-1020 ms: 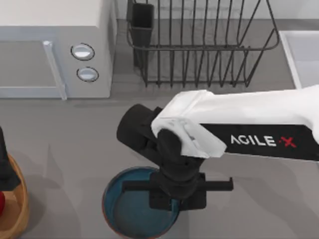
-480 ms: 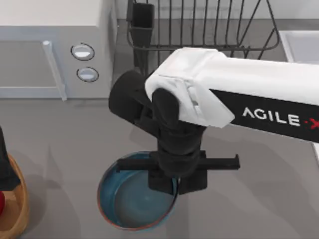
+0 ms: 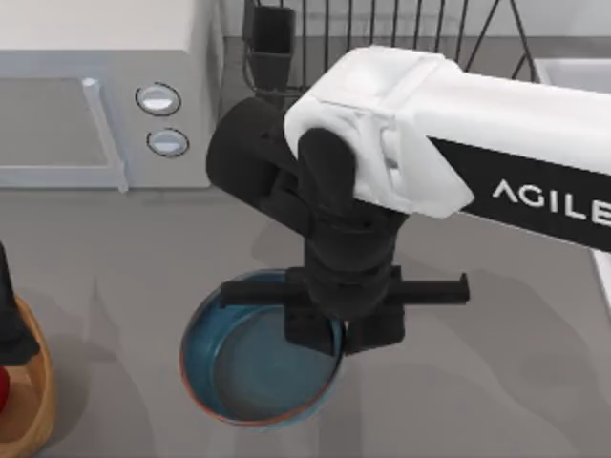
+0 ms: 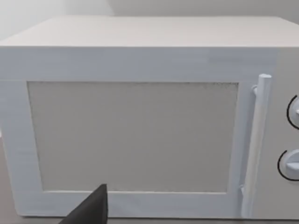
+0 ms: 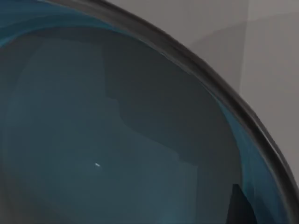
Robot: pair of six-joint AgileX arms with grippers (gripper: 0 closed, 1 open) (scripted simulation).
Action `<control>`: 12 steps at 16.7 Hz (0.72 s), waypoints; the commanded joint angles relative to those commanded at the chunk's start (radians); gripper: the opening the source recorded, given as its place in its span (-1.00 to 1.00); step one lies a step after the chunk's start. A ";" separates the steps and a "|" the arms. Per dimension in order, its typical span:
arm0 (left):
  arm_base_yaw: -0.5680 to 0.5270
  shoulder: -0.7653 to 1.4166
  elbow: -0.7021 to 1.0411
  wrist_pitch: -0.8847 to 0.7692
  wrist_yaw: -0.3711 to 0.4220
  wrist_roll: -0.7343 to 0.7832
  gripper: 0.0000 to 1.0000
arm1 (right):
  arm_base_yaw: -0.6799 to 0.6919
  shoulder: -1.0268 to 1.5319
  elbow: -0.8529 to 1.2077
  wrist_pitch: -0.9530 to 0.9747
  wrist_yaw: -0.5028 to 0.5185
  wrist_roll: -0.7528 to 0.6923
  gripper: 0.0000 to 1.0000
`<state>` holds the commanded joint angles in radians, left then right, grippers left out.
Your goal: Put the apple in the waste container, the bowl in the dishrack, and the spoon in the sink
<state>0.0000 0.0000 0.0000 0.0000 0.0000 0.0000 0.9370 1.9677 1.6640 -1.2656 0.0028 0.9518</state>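
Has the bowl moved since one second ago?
Yes. In the top view the bowl, held by the right end effector, has shifted toward the microwave and dishrack.

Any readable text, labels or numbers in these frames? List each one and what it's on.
"AGILE": white lettering on the black band of the right arm in the top view, cut off at the picture's edge.
The microwave has two dials with no readable markings.
Nothing readable in either wrist view.

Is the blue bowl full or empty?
Empty: the bowl shows only bare blue inside in the top view, beneath the right end effector.
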 joint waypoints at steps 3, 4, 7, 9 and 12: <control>0.000 0.000 0.000 0.000 0.000 0.000 1.00 | 0.013 -0.036 -0.012 0.060 0.064 -0.063 -1.00; 0.000 0.000 0.000 0.000 0.000 0.000 1.00 | 0.020 -0.056 -0.020 0.099 0.104 -0.100 -1.00; 0.000 0.000 0.000 0.000 0.000 0.000 1.00 | 0.040 -0.127 -0.049 0.267 0.260 -0.234 -1.00; 0.000 0.000 0.000 0.000 0.000 0.000 1.00 | 0.052 -0.177 -0.070 0.425 0.387 -0.334 -1.00; 0.000 0.000 0.000 0.000 0.000 0.000 1.00 | 0.067 -0.257 -0.101 0.701 0.594 -0.500 -1.00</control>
<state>0.0000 0.0000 0.0000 0.0000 0.0000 0.0000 1.0038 1.7111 1.5627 -0.5648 0.5967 0.4522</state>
